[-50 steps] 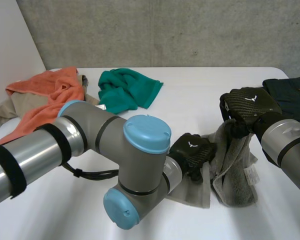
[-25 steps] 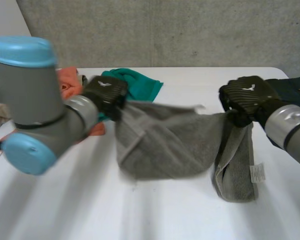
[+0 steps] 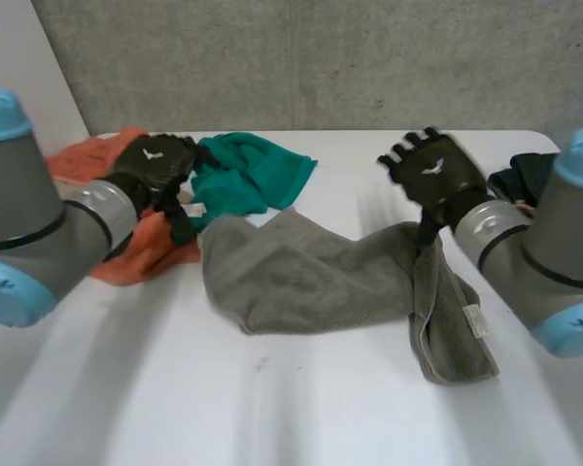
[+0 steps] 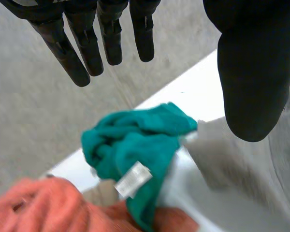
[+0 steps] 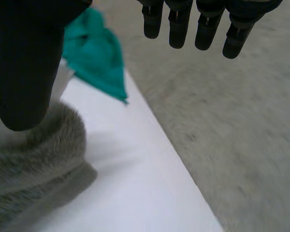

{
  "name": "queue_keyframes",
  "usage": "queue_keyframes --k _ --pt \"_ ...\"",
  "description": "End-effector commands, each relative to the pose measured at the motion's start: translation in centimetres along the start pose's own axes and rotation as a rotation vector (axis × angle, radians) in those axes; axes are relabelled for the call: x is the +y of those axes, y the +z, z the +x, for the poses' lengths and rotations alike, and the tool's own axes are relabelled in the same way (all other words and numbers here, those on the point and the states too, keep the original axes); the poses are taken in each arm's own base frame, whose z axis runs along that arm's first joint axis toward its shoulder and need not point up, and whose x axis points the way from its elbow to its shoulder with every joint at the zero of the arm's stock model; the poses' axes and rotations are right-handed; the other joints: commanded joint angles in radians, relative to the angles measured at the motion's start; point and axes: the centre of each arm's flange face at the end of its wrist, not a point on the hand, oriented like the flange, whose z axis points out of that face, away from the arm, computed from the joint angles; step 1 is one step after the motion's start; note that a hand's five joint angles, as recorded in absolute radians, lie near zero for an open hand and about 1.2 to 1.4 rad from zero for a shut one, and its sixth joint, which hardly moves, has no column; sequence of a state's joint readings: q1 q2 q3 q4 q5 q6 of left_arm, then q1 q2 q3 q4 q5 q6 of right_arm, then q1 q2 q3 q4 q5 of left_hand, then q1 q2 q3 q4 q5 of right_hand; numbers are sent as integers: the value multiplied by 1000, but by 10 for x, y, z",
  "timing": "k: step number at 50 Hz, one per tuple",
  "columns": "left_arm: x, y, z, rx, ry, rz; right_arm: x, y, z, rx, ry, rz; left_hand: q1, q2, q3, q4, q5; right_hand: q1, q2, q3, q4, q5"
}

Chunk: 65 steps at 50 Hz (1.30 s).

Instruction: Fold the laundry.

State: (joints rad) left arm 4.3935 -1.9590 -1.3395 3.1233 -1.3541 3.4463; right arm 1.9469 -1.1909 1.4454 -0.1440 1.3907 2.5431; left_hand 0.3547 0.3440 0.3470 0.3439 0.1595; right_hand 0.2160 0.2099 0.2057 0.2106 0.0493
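Grey towel (image 3: 311, 277) lies mid-table, mostly spread out but rumpled, no clean fold yet. Its right end is bunched and doubled over into a thick strip running toward the near edge, label showing. L edge curls up a bit.

Left hand (image 3: 155, 170) is at far left over the orange cloth (image 3: 141, 254), apart from the towel. In the left wrist view its fingers (image 4: 104, 34) are straight w/ thumb well apart, nothing in them. Right hand (image 3: 432, 175) is above the towel's right end. In the right wrist view its fingers (image 5: 203, 29) are straight and spread, thumb apart, holding nothing, towel under the thumb side.

Progress, my guess: early. The 1st item is only laid out. Left to do: flatten the bunched right end, square the corners, fold it, then do the others.

Around: teal cloth (image 3: 248, 175) crumpled at far centre-left, just beside or touching the towel's far-left corner, can't tell which. Orange cloth heaped at far left. Dark cloth (image 3: 525, 175) at far right behind the right arm. White table (image 3: 272, 408) bare on the near side, so there's room to fold. Teal cloth so close could get snagged in a left-side grab
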Motion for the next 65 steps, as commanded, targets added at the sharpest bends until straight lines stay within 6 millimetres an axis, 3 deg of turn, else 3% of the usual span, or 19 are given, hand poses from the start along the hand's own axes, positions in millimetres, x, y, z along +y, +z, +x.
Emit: queue_keyframes --k 1,6,9,19,26,33,36,39,40,41,48,52,56,65 --pt "-10 -27 -10 20 129 63 -8 -57 21 85 255 -202 -12 -1 -4 -1 9 -42 -35 -31 -36 -49" --pt "7 -34 -13 61 255 36 2 -89 14 26 308 -392 -12 -1 -4 -1 9 -42 -35 -31 -36 -49" --pt "19 -33 -13 105 324 26 11 -109 3 -28 328 -493 -3 7 4 7 17 81 88 92 87 74" --pt "70 -9 -16 235 406 -92 47 -141 -29 -126 244 -549 8 19 16 19 29 302 308 312 307 294" --pt "79 3 -2 291 388 -137 72 -131 -40 -117 175 -479 76 87 84 87 97 334 340 344 340 326" --pt "69 8 10 262 336 -138 97 -104 -45 -72 159 -426 79 90 87 90 100 378 384 389 384 370" --pt "65 7 13 253 322 -127 104 -92 -44 -40 145 -383 79 90 87 90 100 492 499 503 498 485" --pt "59 6 15 241 303 -115 107 -82 -42 -10 125 -340 76 87 84 87 97 846 852 857 852 839" --pt "58 6 16 242 298 -112 106 -80 -41 2 118 -327 79 90 87 90 100 1107 1113 1117 1112 1099" --pt "57 5 18 241 289 -113 106 -76 -36 26 111 -310 79 90 87 90 100 1179 1186 1190 1185 1172" --pt "61 1 30 265 274 -135 77 -70 -5 120 109 -196 76 87 84 87 97 1180 1186 1191 1186 1172" --pt "67 -2 38 277 272 -176 59 -62 33 208 146 -161 79 90 87 90 100 1180 1186 1191 1186 1172" --pt "72 -3 40 265 283 -203 64 -53 60 250 187 -216 166 177 174 177 187 1180 1186 1191 1186 1172" --pt "84 7 43 257 302 -221 92 -33 75 251 203 -356 223 233 230 234 243 1180 1186 1191 1186 1172"
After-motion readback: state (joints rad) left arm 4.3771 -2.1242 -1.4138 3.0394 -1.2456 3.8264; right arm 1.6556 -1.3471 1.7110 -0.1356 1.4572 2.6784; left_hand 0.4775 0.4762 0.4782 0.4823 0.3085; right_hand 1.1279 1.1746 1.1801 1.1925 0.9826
